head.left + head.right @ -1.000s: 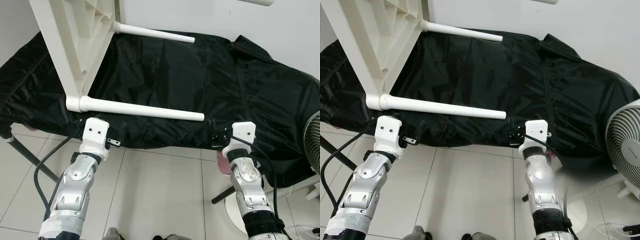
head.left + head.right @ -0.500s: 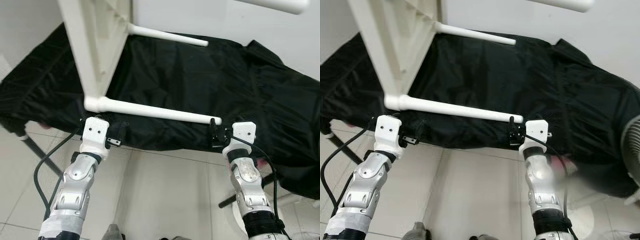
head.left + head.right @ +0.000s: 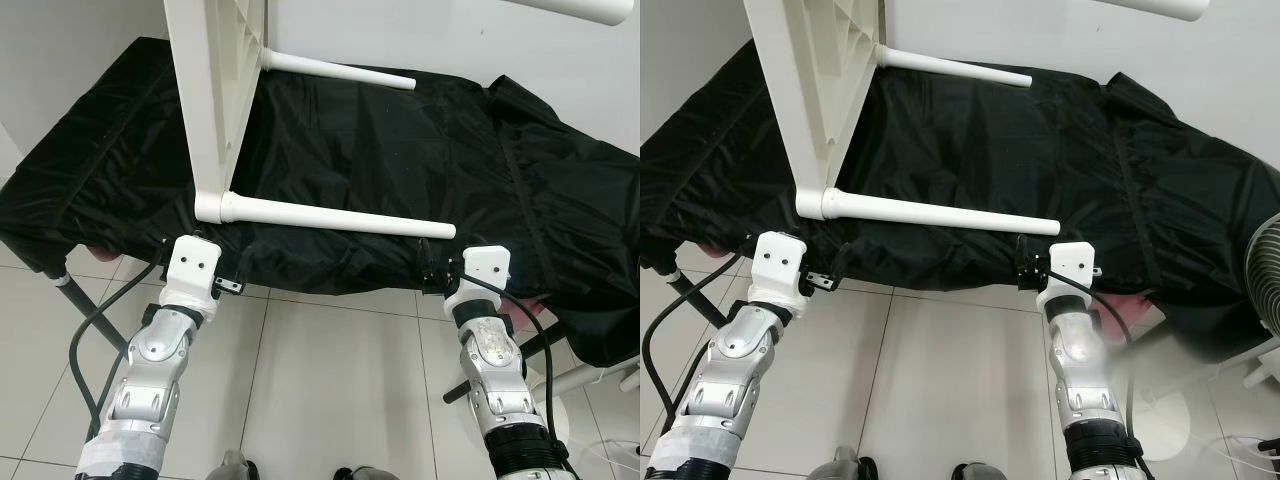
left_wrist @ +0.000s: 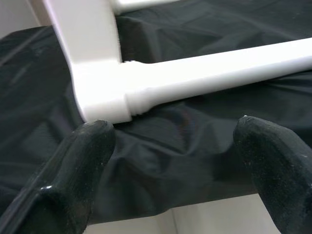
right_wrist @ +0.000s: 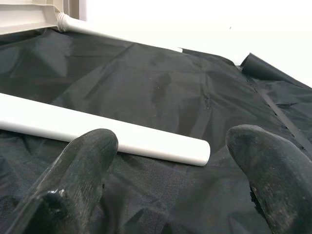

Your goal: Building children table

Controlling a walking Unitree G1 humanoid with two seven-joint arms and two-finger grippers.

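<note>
Table [image 3: 215, 90] tipped on black cover's [image 3: 400, 150] front edge — left tool [image 4: 168, 161] and right tool [image 5: 165, 180] spread wide, empty.

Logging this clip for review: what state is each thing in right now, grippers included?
White table top: on its side on the black cover, underside facing right.
Near leg: fitted into its corner socket, lying along the black cover.
Far leg: fitted, sticking out sideways.
Left gripper: open, empty, just short of the near leg's socket.
Right gripper: open, empty, at the near leg's free end.
</note>
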